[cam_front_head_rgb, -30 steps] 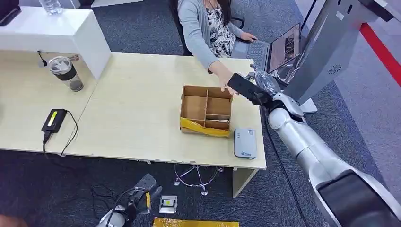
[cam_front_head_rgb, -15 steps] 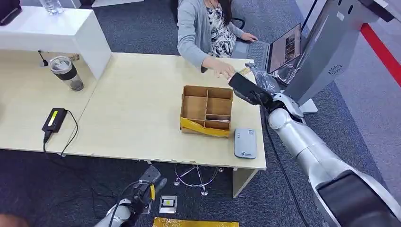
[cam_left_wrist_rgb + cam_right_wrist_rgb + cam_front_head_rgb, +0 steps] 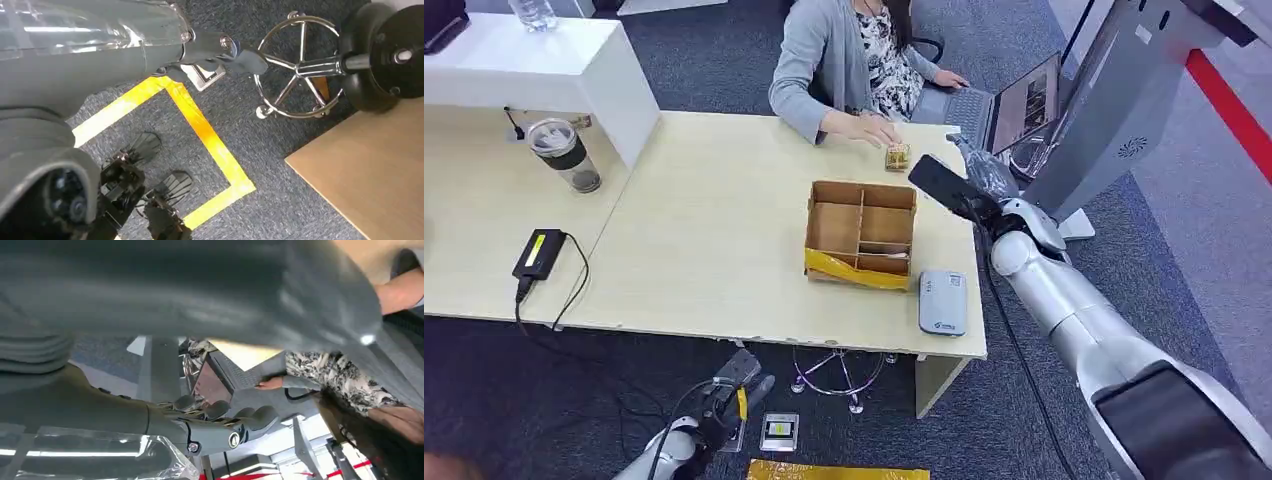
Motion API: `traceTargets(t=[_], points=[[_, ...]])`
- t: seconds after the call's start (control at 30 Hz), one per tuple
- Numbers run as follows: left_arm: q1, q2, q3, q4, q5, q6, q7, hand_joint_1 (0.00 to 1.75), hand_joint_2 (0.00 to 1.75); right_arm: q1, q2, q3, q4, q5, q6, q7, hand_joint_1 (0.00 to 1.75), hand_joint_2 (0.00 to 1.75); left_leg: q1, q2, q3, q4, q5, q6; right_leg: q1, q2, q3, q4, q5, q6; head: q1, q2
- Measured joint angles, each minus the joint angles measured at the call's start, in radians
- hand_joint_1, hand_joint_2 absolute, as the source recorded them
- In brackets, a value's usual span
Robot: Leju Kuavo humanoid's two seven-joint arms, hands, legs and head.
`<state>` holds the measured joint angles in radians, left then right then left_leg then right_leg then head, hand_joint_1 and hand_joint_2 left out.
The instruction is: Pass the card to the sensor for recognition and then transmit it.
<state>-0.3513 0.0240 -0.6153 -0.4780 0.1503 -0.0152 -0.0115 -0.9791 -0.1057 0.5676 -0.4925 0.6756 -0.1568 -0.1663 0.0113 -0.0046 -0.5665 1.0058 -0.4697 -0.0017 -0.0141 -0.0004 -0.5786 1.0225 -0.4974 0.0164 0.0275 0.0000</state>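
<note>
The wooden table (image 3: pixel 704 230) spreads out to the left of the raised right hand (image 3: pixel 984 190), and the person (image 3: pixel 844 60) seated at its far edge has a hand on the tabletop beside a small yellowish item (image 3: pixel 897 157), which lies just ahead and left of the robot's hand; whether that item is the card cannot be told at this size. The divided cardboard box (image 3: pixel 861 234) stands just left of and below the hand, likely as the tray for cards. The grey sensor (image 3: pixel 942 301) lies flat near the table's near edge, below the hand toward the robot, face up so a card can be laid over it. The right hand hovers over the table's right corner with a dark flat part in front of it; its fingers look curled in the right wrist view, but whether they hold anything I cannot tell. The left hand (image 3: pixel 724 405) hangs low in front of the table's near edge, fingers loosely apart, holding nothing.
</note>
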Motion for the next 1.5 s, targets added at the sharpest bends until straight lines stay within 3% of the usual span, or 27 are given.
traceTargets(t=[0.13,0.4,0.43,0.67,0.97,1.23,1.5], points=[[0.007,-0.014,-0.001,0.0,0.006,0.051,-0.006,0.0,0.0,0.015,-0.009,0.0,-0.006,0.0,-0.003,0.006,0.0,0.0,0.0,0.0,0.0,0.0,0.0,0.0,0.0,0.0,0.0,0.0,0.0,0.0,0.0,0.0],[-0.01,-0.001,-0.003,-0.002,0.02,0.006,-0.016,0.0,0.0,0.049,-0.019,-0.001,-0.035,0.006,-0.003,0.033,0.0,0.0,0.0,0.0,0.0,0.0,0.0,0.0,0.0,0.0,0.0,0.0,0.0,0.0,0.0,0.0],[-0.01,0.001,-0.003,-0.002,0.02,0.005,-0.016,0.0,0.0,0.054,-0.019,-0.002,-0.042,0.006,-0.003,0.037,0.0,1.75,0.0,0.0,0.0,0.0,0.0,0.0,0.0,0.0,0.0,0.0,0.0,0.0,0.0,0.0],[0.018,-0.01,-0.008,-0.003,0.026,0.081,0.006,0.0,0.0,0.126,-0.057,-0.006,-0.135,-0.004,0.03,0.094,0.0,1.75,0.0,0.001,0.0,0.0,0.0,0.0,0.0,0.0,0.0,-0.001,0.0,0.0,0.0,0.0],[0.031,-0.008,-0.018,-0.003,0.038,0.095,0.006,0.0,0.0,0.197,-0.101,-0.006,-0.303,-0.027,0.065,0.125,0.0,1.75,0.0,0.001,0.0,0.0,0.0,0.0,0.0,0.0,0.0,-0.001,0.0,0.0,0.0,0.0],[0.029,-0.008,-0.031,-0.021,0.029,0.132,0.01,0.0,0.0,0.205,-0.102,-0.006,-0.365,-0.042,0.058,0.121,0.0,1.75,0.0,0.001,0.0,0.0,0.0,0.0,0.0,0.0,0.0,0.0,0.0,0.0,0.0,0.0],[0.031,-0.005,-0.037,-0.02,0.024,0.118,0.028,0.0,0.0,0.226,-0.11,-0.005,-0.413,-0.052,0.063,0.137,0.0,1.75,0.0,0.001,0.0,0.0,0.0,0.0,0.0,0.0,0.0,-0.001,0.0,0.0,0.0,0.0]])
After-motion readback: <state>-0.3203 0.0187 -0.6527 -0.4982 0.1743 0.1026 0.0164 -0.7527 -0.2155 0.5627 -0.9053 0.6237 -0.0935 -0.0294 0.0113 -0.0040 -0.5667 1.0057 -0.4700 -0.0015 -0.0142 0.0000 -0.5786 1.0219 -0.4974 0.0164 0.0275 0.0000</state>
